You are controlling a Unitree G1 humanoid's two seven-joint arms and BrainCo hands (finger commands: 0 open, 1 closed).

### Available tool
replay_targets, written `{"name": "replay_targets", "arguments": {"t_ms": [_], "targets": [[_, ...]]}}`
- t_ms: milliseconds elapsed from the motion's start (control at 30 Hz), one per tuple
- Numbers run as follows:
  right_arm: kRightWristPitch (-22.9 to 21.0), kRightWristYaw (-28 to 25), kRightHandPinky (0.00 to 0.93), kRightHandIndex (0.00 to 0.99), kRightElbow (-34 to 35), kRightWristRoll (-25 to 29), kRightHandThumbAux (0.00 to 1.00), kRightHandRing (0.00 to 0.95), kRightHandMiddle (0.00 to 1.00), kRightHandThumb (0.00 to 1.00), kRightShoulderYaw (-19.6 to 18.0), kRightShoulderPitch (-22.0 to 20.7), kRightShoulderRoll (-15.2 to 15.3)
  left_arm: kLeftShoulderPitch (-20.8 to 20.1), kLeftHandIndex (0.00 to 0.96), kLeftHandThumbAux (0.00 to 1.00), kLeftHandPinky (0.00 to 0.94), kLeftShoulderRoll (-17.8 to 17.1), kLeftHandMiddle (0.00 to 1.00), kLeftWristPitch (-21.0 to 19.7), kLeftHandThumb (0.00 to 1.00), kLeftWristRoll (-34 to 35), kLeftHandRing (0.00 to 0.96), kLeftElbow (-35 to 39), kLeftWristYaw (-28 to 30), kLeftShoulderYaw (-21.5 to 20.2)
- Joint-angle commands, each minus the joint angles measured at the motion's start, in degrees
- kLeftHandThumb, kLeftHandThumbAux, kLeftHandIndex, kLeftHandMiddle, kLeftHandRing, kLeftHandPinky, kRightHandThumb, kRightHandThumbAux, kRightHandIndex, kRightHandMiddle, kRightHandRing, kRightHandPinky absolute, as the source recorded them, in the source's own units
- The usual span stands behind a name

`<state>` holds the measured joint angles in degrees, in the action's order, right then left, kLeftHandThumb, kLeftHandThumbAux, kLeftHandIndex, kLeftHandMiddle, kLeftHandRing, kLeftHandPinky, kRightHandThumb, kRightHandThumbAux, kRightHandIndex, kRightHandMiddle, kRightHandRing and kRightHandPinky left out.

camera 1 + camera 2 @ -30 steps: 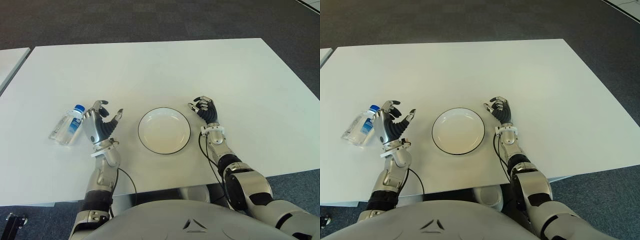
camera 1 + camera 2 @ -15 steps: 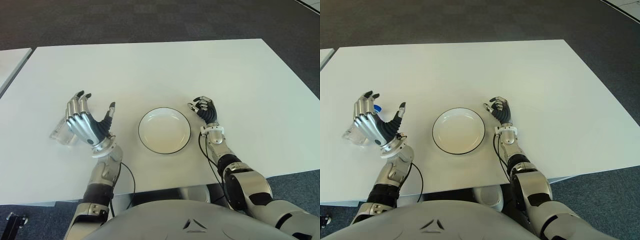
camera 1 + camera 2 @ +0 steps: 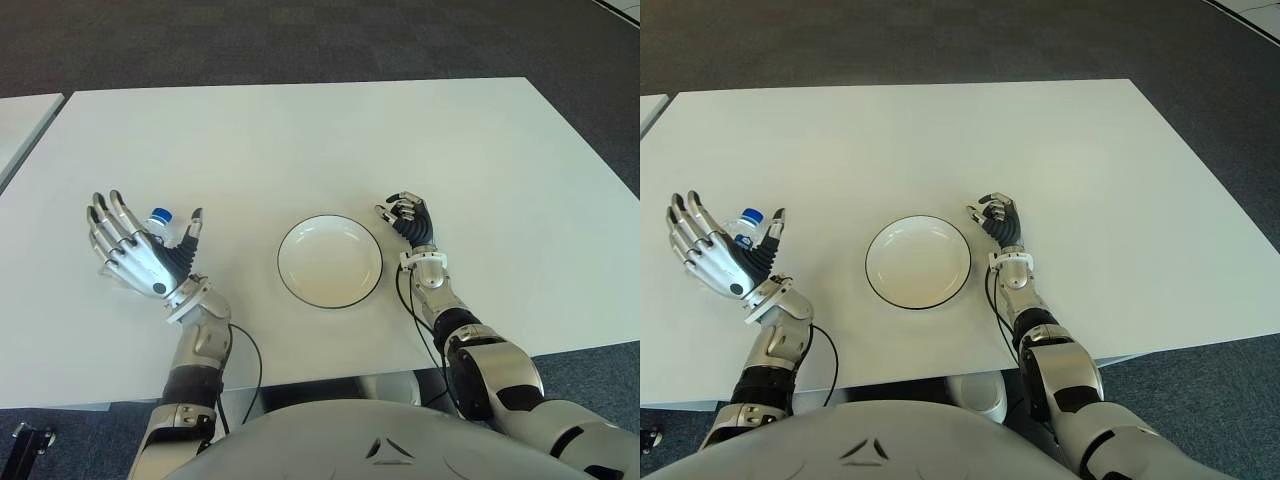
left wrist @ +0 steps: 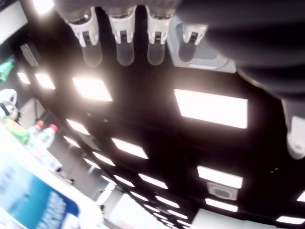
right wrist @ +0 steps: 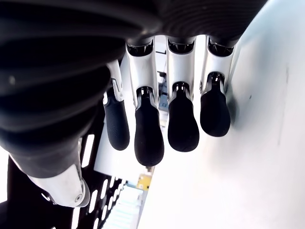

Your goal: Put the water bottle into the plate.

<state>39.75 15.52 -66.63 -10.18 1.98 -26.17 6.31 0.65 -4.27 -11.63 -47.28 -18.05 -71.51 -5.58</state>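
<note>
Dark grey carpet is running all around a big white bench (image 3: 330, 130), and we're looking down at it from the head camera. Sitting near the front edge, roughly in the middle, is a white plate (image 3: 329, 261) with a thin dark rim, and nothing is lying in it.

Over on the left we're seeing the water bottle (image 3: 158, 222), mostly hidden. It's a clear plastic one with a blue cap, lying on its side on the bench with the cap pointing away from us; only the cap and a bit of the neck are poking out. In the left wrist view a blurry blue and white label is showing at the corner, which looks like the bottle up close, though we can't say for sure.

Our left robot hand (image 3: 140, 257) is hovering right in front of the bottle, well left of the plate, with its fingers (image 3: 108, 225) fanned wide apart and the thumb sticking out toward the plate side. It's gripping nothing.

Our right robot hand (image 3: 409, 220) is showing just beside the plate on its right, fingers (image 5: 150, 138) curled in loosely and holding nothing. We can't tell whether it's actually touching the bench.
</note>
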Motion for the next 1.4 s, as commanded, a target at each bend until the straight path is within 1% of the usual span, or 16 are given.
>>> {"name": "replay_targets", "arguments": {"t_ms": [33,100,167,233,333,467,633,900,1000,1133,1267,1400], "targets": [[-1.17,0.08,0.736,0.434,-1.05,-0.10,0.725,0.727,0.716,0.708,-0.17,1.43,-0.71,-3.11,0.000,0.330,0.000,-3.53,0.000,-0.25,0.281,3.83,0.000,-7.65,0.45,-2.48],[-1.01,0.20,0.727,0.434,-1.07,-0.20,0.725,0.724,0.714,0.708,-0.15,1.46,-0.72,-4.46,0.000,0.318,0.000,-5.72,0.000,1.31,0.304,5.85,0.000,-12.79,0.33,-3.52],[-0.97,0.21,0.725,0.434,-1.08,-0.25,0.725,0.722,0.712,0.707,-0.15,1.46,-0.70,-5.34,0.000,0.308,0.000,-6.58,0.000,1.90,0.311,6.77,0.000,-15.31,0.09,-3.51],[-0.79,0.31,0.718,0.434,-1.15,-0.40,0.725,0.716,0.707,0.707,-0.08,1.45,-0.62,-6.76,0.000,0.290,0.000,-7.81,0.000,1.46,0.317,8.18,0.000,-19.38,1.17,-3.60],[-0.62,0.55,0.709,0.434,-1.21,-0.57,0.725,0.709,0.700,0.707,0.03,1.46,-0.65,-7.90,0.000,0.268,0.000,-8.86,0.000,1.02,0.325,9.65,0.000,-22.51,1.74,-3.09],[-0.44,0.88,0.705,0.434,-1.27,-0.74,0.726,0.702,0.692,0.707,0.13,1.48,-0.60,-9.59,0.000,0.239,0.000,-9.21,0.000,-2.53,0.347,10.92,0.000,-24.97,3.79,-2.04],[-0.49,1.20,0.702,0.434,-1.18,-0.89,0.726,0.697,0.687,0.707,0.29,1.50,-0.50,-10.69,0.000,0.219,0.000,-9.35,0.000,-7.11,0.372,12.17,0.000,-26.07,7.31,-1.00],[-0.81,1.18,0.702,0.434,-1.12,-0.78,0.726,0.698,0.688,0.708,0.36,1.48,-0.42,-11.48,0.000,0.206,0.000,-10.02,0.000,-12.77,0.410,12.98,0.000,-26.25,12.39,0.79],[-0.80,1.19,0.692,0.434,-1.10,-0.79,0.726,0.697,0.689,0.708,0.37,1.48,-0.38,-11.61,0.000,0.207,0.000,-10.26,0.000,-14.07,0.418,13.26,0.000,-26.25,14.17,1.28],[-0.83,1.19,0.693,0.434,-0.99,-0.80,0.726,0.698,0.690,0.708,0.40,1.52,-0.33,-12.13,0.000,0.216,0.000,-11.40,0.000,-14.33,0.423,13.47,0.000,-28.43,17.22,2.37],[-0.84,1.12,0.702,0.434,-0.92,-0.73,0.725,0.701,0.692,0.708,0.39,1.55,-0.35,-13.26,0.000,0.219,0.000,-12.34,0.000,-13.69,0.424,13.71,0.000,-31.93,18.57,3.70],[-0.89,0.93,0.704,0.434,-0.81,-0.58,0.725,0.701,0.692,0.708,0.30,1.60,-0.37,-15.96,0.000,0.220,0.000,-13.07,0.000,-11.25,0.416,13.89,0.000,-38.83,20.32,5.61]]}}
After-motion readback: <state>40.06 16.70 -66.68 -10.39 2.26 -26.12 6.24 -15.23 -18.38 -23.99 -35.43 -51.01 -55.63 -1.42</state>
